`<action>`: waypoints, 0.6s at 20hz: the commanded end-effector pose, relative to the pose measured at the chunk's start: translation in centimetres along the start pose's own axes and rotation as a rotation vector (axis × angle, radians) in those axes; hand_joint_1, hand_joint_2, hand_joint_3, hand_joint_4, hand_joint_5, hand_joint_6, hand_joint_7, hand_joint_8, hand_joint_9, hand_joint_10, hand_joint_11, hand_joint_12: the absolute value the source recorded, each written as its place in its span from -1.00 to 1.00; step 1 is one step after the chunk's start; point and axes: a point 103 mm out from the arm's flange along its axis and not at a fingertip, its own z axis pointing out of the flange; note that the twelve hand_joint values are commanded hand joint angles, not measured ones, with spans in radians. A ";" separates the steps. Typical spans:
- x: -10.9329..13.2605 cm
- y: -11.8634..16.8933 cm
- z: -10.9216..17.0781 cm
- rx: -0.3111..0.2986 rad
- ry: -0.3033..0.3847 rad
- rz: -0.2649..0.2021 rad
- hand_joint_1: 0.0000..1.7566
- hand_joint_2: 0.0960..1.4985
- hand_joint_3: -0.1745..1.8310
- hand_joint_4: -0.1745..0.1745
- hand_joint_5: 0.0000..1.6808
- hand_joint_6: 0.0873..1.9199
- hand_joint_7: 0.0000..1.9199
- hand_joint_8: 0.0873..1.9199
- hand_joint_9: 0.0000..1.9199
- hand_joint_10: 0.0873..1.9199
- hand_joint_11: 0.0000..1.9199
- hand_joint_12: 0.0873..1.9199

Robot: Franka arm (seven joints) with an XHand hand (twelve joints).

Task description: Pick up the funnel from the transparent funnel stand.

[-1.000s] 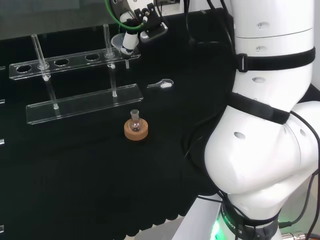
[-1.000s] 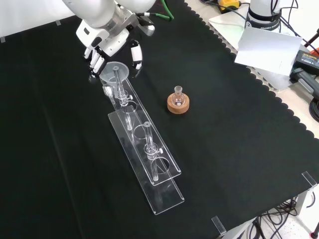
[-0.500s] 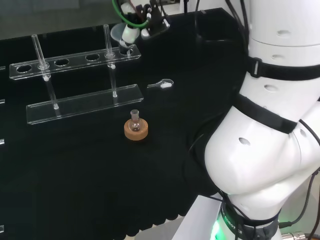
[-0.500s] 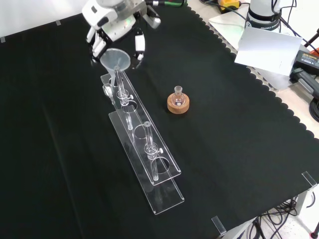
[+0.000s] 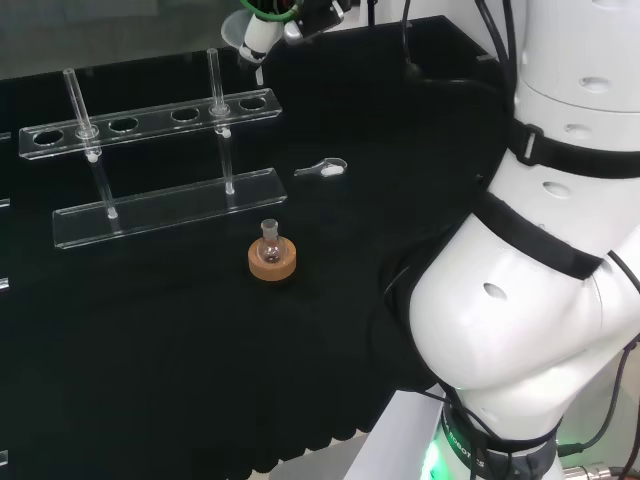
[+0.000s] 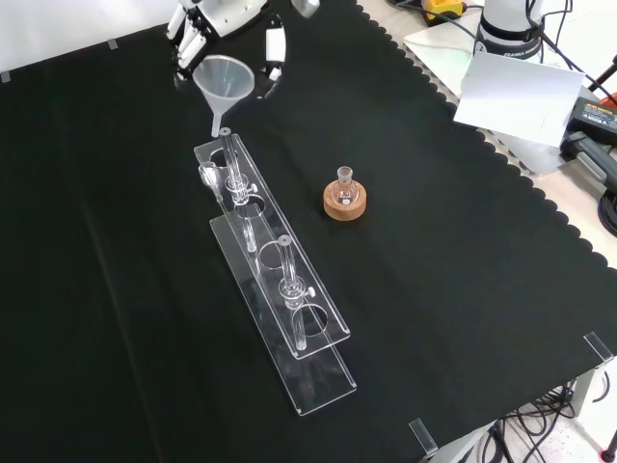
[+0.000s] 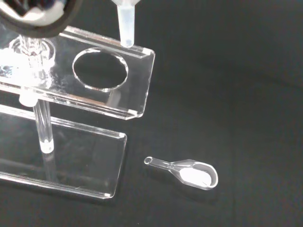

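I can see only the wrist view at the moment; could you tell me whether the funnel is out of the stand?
Observer: Yes. In the front view the funnel hangs with its stem tip above the end of the transparent funnel stand, apart from the top plate.
Operator: Thank you. Is the hand actually holding it?
Observer: The front view shows the hand at the top edge, its fingers curled on either side of the funnel's cone.
Operator: Is there anything nearby that I should mind?
Observer: A small flask on a cork ring stands on the cloth to the stand's right in the front view, apart from it.
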 end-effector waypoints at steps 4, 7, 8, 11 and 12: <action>-0.2 -6.5 -2.5 -0.027 0.006 0.042 -0.15 -0.12 -0.18 -0.20 -0.29 -0.30 -0.20 -0.35 0.02 -0.59 -0.42 0.29; 0.0 -8.4 -2.2 -0.026 0.008 0.051 -0.15 -0.12 -0.18 -0.20 -0.29 -0.30 -0.20 -0.35 0.02 -0.59 -0.42 0.29; 0.1 -8.9 -2.1 -0.026 0.009 0.054 -0.15 -0.12 -0.18 -0.21 -0.29 -0.30 -0.20 -0.35 0.02 -0.58 -0.42 0.29; 0.3 -10.2 -1.8 -0.009 0.005 0.046 -0.15 -0.12 -0.18 -0.21 -0.28 -0.30 -0.20 -0.35 0.02 -0.58 -0.42 0.29; 0.4 -10.4 -1.8 -0.006 0.009 0.047 -0.15 -0.12 -0.18 -0.21 -0.28 -0.29 -0.20 -0.35 0.02 -0.58 -0.42 0.28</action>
